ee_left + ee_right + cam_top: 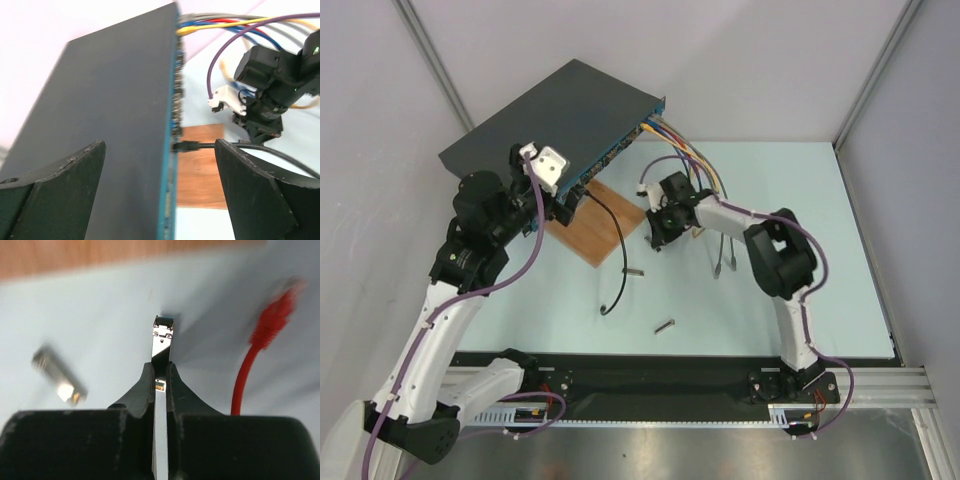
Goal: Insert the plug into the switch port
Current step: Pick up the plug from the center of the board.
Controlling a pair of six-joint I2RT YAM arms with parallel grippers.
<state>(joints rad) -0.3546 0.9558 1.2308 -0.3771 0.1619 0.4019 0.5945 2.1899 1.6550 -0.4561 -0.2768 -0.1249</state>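
The switch (555, 115) is a flat dark box at the back left, its blue port face (175, 125) turned toward the table middle. My left gripper (160, 144) is open, with its jaws wide apart astride the switch's front edge; it also shows in the top view (570, 195). My right gripper (160, 369) is shut on a thin silver metal plug (163, 337) that sticks out forward past the fingertips. In the top view the right gripper (660, 225) hangs over the table just right of the wooden board, apart from the switch.
A brown wooden board (595, 232) lies under the switch's front edge. A black cable (620, 245) is plugged into the switch, with coloured cables (685, 150) at its right end. Loose metal plugs (665, 325) (633, 270) and a red cable (260, 340) lie on the table.
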